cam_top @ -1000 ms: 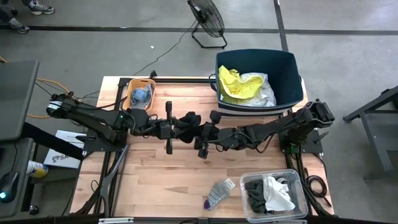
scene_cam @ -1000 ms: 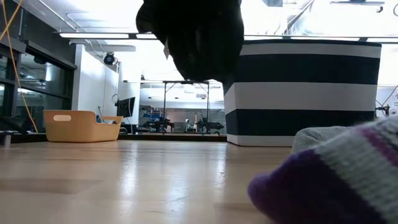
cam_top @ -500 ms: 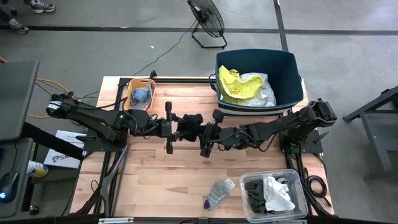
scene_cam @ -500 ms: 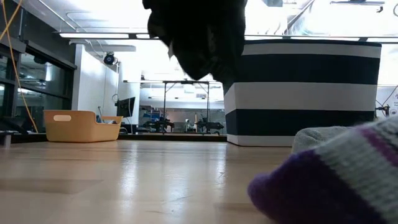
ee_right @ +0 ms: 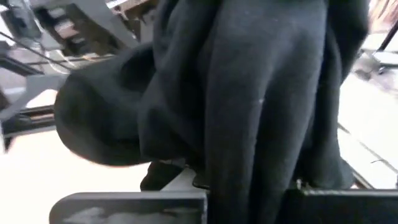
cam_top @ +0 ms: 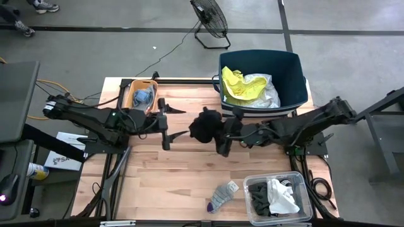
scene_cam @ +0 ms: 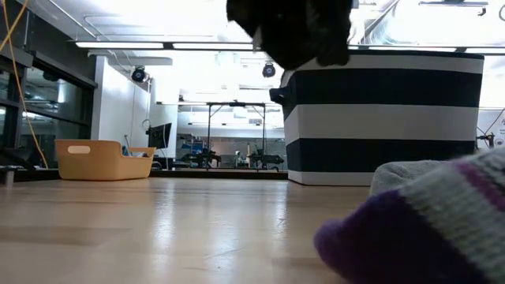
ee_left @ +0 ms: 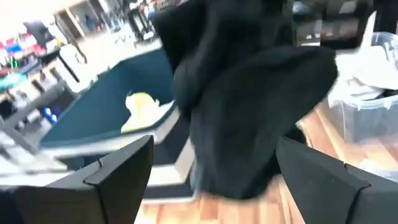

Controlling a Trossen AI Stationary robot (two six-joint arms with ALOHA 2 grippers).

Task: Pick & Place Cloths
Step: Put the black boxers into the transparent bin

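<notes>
Risk: black cloth [cam_top: 203, 126] slipping from the right gripper [cam_top: 218, 129] short of the navy tub [cam_top: 297, 68].
Right fingers clamped on the cloth above mid-table; left gripper [cam_top: 165, 123] wide open, empty. Grip depth probably shallow; a dangling fold may snag the rim.

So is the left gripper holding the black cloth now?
No, the left gripper stands open and apart; the black cloth hangs from the right gripper.
</notes>
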